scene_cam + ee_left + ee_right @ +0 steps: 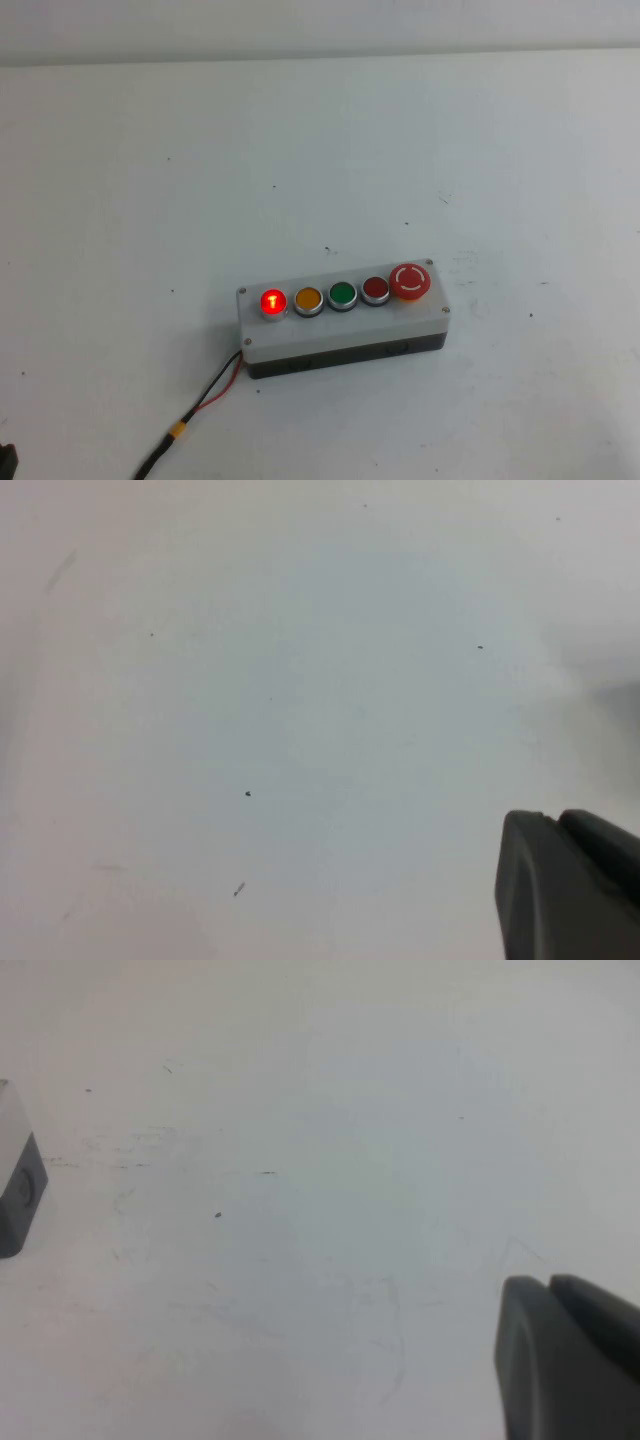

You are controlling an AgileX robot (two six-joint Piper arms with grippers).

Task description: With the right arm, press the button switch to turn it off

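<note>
The button switch (272, 301) is the small round red button glowing at the left end of the row on the grey box (340, 330), which lies on the white table. My right gripper (548, 1282) shows only in the right wrist view. It is shut and empty, over bare table, with a corner of the grey box (15, 1175) at that frame's edge, well away from the fingers. My left gripper (553, 818) shows in the left wrist view, shut and empty over bare table. A dark bit of my left arm appears in the high view, at the bottom left corner.
On the box, after the glowing button come an orange button (308, 299), a green button (342, 294), a darker red flat button (375, 289) and a big red mushroom button (410, 280). Red and black wires (205, 400) run from the box's left end to the near edge.
</note>
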